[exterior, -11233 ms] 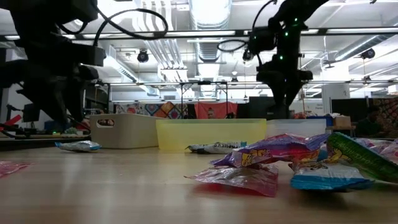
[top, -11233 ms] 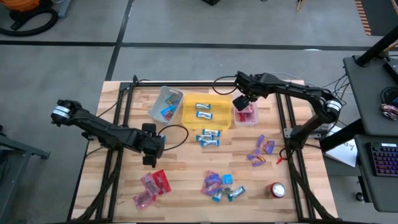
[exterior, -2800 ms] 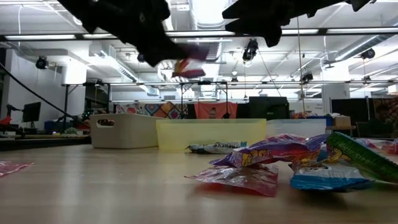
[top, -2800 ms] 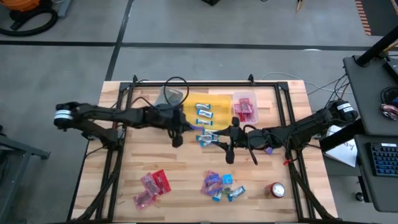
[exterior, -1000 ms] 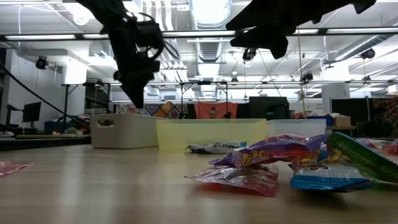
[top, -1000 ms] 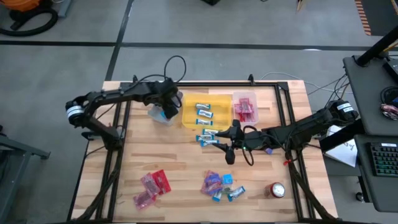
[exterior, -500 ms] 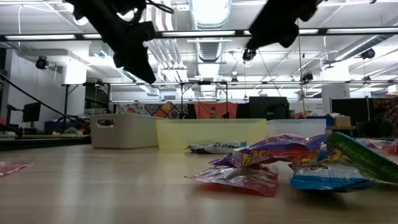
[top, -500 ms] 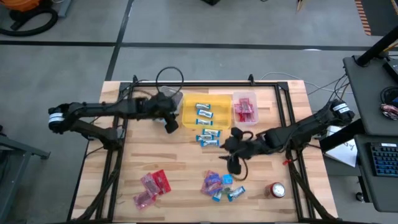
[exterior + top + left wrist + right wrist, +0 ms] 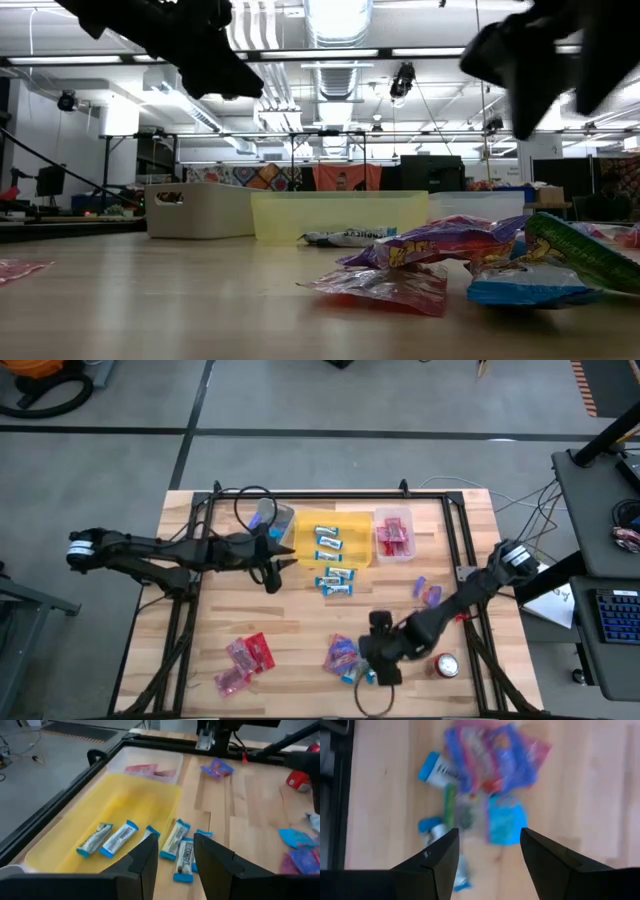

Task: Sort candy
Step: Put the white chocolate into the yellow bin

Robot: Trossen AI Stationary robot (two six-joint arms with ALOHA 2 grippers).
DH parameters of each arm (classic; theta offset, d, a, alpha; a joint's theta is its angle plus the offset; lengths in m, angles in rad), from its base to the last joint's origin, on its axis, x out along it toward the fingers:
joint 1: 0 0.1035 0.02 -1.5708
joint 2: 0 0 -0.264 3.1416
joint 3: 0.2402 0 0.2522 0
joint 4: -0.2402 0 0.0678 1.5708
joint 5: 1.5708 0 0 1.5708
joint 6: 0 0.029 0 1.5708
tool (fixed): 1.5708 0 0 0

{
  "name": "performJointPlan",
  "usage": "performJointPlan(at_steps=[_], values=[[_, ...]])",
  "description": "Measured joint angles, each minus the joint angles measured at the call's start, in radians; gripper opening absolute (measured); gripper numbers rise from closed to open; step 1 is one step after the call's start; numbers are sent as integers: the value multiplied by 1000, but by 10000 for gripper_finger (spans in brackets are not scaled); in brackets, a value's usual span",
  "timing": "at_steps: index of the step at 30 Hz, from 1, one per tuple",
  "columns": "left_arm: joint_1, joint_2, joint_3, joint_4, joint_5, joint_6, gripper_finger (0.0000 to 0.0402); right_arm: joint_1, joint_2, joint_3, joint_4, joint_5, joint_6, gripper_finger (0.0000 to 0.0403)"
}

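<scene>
The right gripper hovered over the mixed heap of candy at the near edge of the bench, its fingers spread wide and empty, with blue and purple wrappers showing between them in its wrist view. It looked poised there to come down on one piece of that heap. The left gripper hung just beside the yellow tray, fingers apart with nothing between them, pointing toward the blue-and-white bars lying on the wood just outside the tray.

The sorting was partly done: blue-and-white bars lay in the yellow tray, red pieces in the clear box next to it, and a small clear bin stood on the tray's other side. Still loose were the red-pink packets near the front left, two purple pieces toward the right, and the heap. A red can stood by the right front corner.

One second earlier the right gripper had been at mid-bench by the loose bars; it had since swung forward to the heap. The left gripper had been over the clear bin and had drawn back toward the bench's middle.
</scene>
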Motion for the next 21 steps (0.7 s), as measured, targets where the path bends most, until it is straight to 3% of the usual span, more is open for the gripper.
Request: performJointPlan(at_steps=[6, 13, 21], values=[[-1, 5, 6, 12, 4, 0, 110, 81, 58, 58, -101, -15, 107, 203], [-1, 13, 6, 38, 6, 4, 110, 146, 103, 63, -98, -18, 208, 203], [-1, 26, 6, 46, 6, 5, 110, 158, 202, 60, -96, -4, 188, 203]])
